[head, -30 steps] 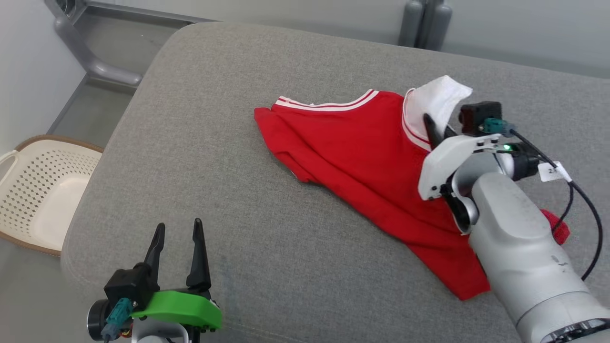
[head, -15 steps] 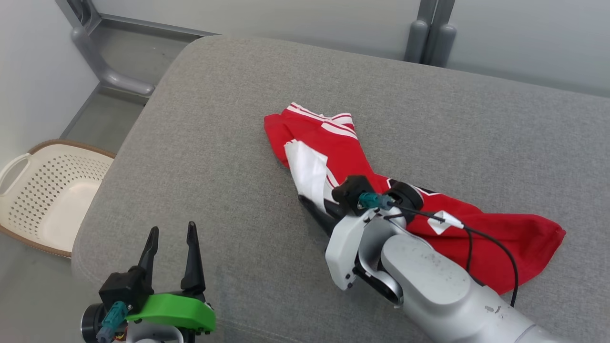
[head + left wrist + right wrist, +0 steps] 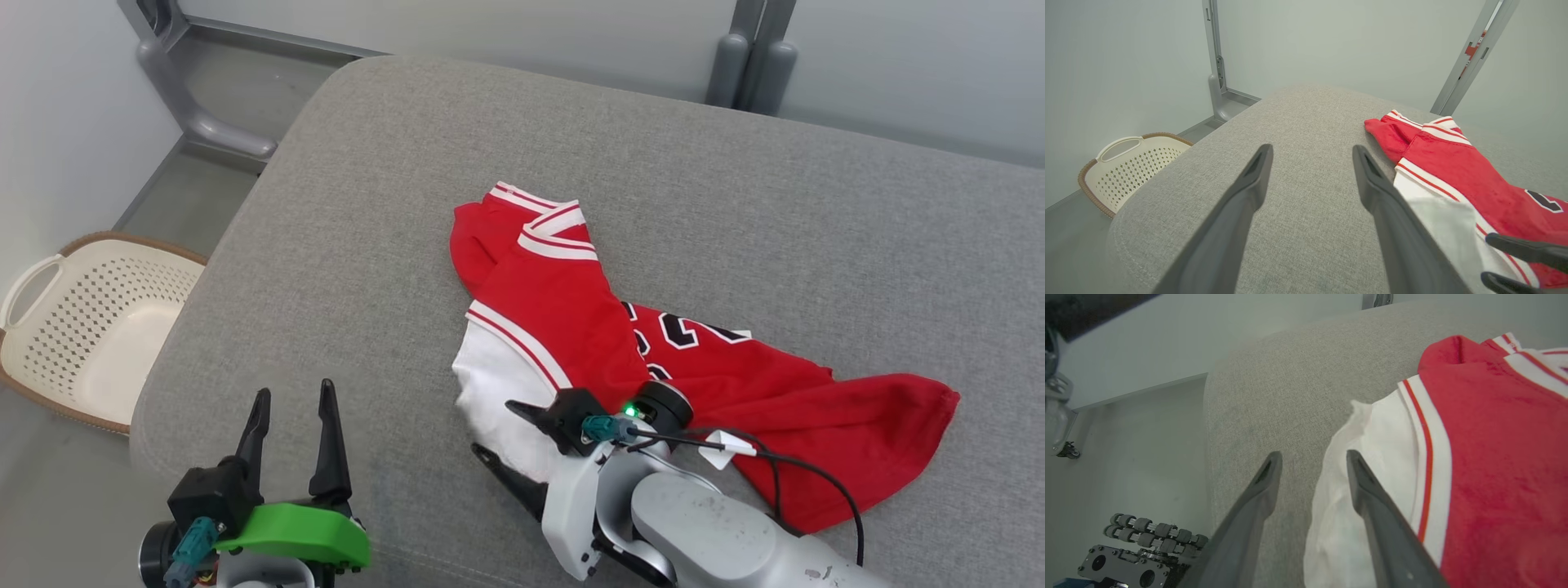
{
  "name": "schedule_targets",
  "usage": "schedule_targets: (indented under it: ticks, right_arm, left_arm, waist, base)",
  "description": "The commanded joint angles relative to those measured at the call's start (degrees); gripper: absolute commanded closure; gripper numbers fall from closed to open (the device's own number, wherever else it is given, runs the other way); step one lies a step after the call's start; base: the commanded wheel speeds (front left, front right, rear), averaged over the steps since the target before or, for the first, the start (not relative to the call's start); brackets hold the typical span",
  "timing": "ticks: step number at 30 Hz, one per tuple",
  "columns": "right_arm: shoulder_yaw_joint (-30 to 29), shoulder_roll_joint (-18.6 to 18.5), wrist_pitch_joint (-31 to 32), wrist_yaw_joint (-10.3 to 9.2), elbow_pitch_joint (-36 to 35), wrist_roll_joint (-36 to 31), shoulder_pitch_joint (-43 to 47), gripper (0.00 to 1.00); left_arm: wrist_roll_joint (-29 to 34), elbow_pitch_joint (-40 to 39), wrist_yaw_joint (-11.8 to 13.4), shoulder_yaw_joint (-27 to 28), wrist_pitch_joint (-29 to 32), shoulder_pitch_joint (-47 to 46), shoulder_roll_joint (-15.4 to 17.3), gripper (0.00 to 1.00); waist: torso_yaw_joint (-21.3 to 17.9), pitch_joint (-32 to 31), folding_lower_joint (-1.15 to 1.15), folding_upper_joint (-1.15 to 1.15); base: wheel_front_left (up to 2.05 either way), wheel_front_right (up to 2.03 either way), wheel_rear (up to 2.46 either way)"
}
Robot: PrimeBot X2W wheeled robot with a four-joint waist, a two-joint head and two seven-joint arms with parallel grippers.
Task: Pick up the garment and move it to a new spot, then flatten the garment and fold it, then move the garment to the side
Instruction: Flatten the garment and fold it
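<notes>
Two risks stand out. The garment (image 3: 571, 327) lies crumpled, doubled over itself, on the grey cushion (image 3: 367, 204) near its front edge. The right gripper (image 3: 493, 426) has its fingers parted and empty against the white lining, so withdrawing could snag it. The left gripper (image 3: 295, 392), fingers wide and empty, sits well apart; flattening one-handed may drag the cloth.
</notes>
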Motion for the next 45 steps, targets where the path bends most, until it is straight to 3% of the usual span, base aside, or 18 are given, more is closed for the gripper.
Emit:
schedule_targets:
  ticks: [1,6,11,17,22,26,33,41,43,45]
  right_arm:
    - [0.25,-0.12,-0.87,-0.01,-0.42,0.66,0.36,0.00]
    - [-1.29,-0.14,-3.80,-0.01,-2.15,2.24,0.52,0.00]
    - [-7.18,-0.18,-6.05,-0.01,-1.20,0.39,0.57,0.00]
    - [-19.35,-3.29,-7.01,-0.01,-0.53,-4.52,3.13,0.00]
    - [-31.72,-8.15,-6.99,-0.01,-2.28,-10.85,7.72,0.00]
    - [-37.68,-10.58,-6.59,-0.01,-1.84,-15.84,10.42,0.00]
    - [-41.26,-13.69,-2.74,-0.01,-0.65,-21.53,11.42,0.00]
    - [-39.57,-16.68,3.46,-0.01,-1.34,-19.26,12.73,0.00]
    - [-39.00,-17.45,4.35,-0.01,-1.97,-18.12,12.73,0.58]
    - [-38.46,-18.11,4.70,-0.01,-2.48,-17.43,12.56,0.78]
  left_arm:
    - [-0.20,-0.15,0.16,0.15,0.00,0.77,0.05,0.00]
    - [0.26,-0.24,-0.02,0.39,0.00,1.01,0.06,0.00]
    - [0.74,-0.40,-0.09,0.85,0.00,1.69,0.07,0.00]
    - [1.46,-0.82,-0.26,1.52,0.01,2.53,0.07,0.00]
    - [1.54,-1.27,-0.39,1.79,0.01,3.01,0.08,0.00]
    - [1.27,-1.49,-0.29,1.27,0.01,2.87,0.08,0.00]
    - [1.04,-1.30,-0.32,0.55,0.01,1.41,0.08,0.00]
    - [0.83,-0.80,-0.27,0.24,0.01,1.87,0.08,0.00]
    - [0.90,-0.79,-0.35,0.29,0.01,2.07,0.08,0.00]
    - [0.94,-0.87,-0.39,0.30,0.01,2.22,0.08,0.00]
  waist:
    - [-0.93,-0.36,0.00,0.00]
    - [-3.63,-1.44,0.00,0.00]
    - [-6.90,-2.81,0.00,0.00]
    - [-10.87,-4.44,0.00,0.00]
    - [-13.28,-4.57,0.00,0.00]
    - [-14.02,-3.55,0.00,0.00]
    - [-13.01,-1.62,0.00,0.00]
    - [-11.31,-1.43,0.00,0.00]
    - [-11.12,-1.45,0.00,0.00]
    - [-11.01,-1.50,0.00,0.00]
  base:
    - [0.00,0.00,0.00]
    - [0.00,0.00,0.00]
    - [0.00,0.00,0.00]
    - [0.00,0.00,0.00]
    - [0.00,0.00,0.00]
    - [0.00,0.00,0.00]
    - [0.00,0.00,0.00]
    - [0.00,0.00,0.00]
    - [0.00,0.00,0.00]
    - [0.00,0.00,0.00]
